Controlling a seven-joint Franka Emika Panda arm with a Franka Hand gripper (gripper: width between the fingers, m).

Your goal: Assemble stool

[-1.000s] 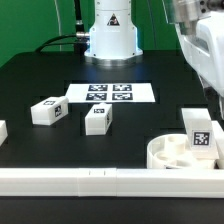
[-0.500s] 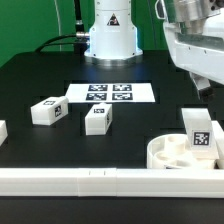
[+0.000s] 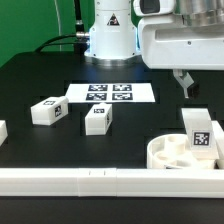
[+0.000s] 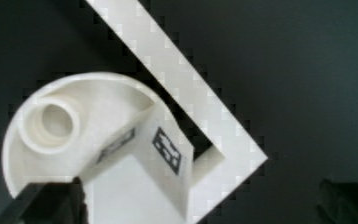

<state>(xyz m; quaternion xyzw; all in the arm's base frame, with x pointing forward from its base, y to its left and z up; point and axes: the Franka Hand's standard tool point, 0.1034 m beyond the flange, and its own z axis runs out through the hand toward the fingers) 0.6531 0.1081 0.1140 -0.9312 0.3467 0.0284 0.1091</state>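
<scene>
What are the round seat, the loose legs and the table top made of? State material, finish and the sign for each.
Round seat: likely moulded plastic, matte white; thick smooth rim, even colour.
Loose legs: seemingly the same white plastic, with printed tags.
Table top: black, matte; material unclear.

one round seat (image 3: pixel 160 151). three legs for certain: one upright leg (image 3: pixel 200 133) in the seat, and a left leg (image 3: pixel 45 110) and a middle leg (image 3: pixel 98 118) lying loose on the table (image 3: pixel 35 72). one more white piece (image 3: pixel 2 129) is cut off at the exterior view's left edge, kind unclear. one marker board (image 3: pixel 146 94) carrying four tags (image 3: pixel 98 90). one long white rail (image 3: pixel 50 181) along the front.
</scene>
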